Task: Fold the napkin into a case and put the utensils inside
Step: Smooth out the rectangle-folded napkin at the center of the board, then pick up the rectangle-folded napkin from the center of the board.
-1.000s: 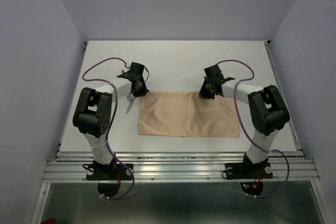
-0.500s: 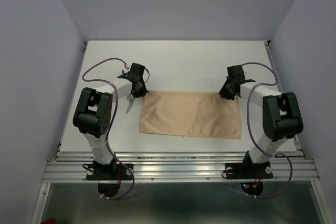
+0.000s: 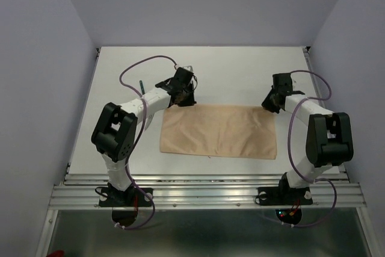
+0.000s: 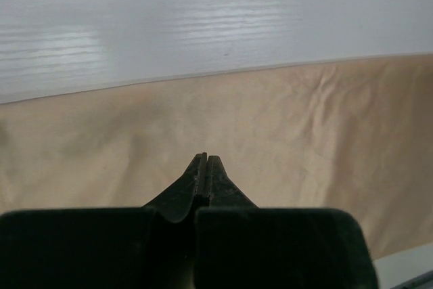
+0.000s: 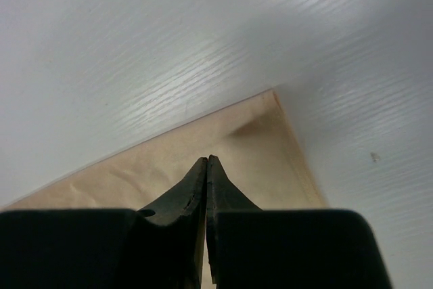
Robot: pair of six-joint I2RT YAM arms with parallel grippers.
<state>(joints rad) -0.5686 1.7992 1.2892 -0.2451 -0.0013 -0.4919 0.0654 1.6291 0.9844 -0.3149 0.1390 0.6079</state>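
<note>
Napkin (image 3: pixel 218 130): flat oblong on table (image 3: pixel 240 67), no case folded yet.
Left end effector (image 4: pixel 205 158), right end effector (image 5: pixel 206 159): above the napkin's far edge, the right one near its corner, jaws together, nothing seen held.
Utensil (image 3: pixel 142 83): left of the left end effector, still to be placed.

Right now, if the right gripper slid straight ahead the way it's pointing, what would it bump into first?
Most likely the napkin, close to its corner; the right gripper points at that cloth, though depth is unclear.

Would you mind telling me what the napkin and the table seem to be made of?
The napkin looks like soft peach-tan cloth, slightly satiny; it creases and lies limp. The table looks like white board, probably laminate, semi-gloss; faint straight grain lines and soft glare show in the wrist views.
</note>
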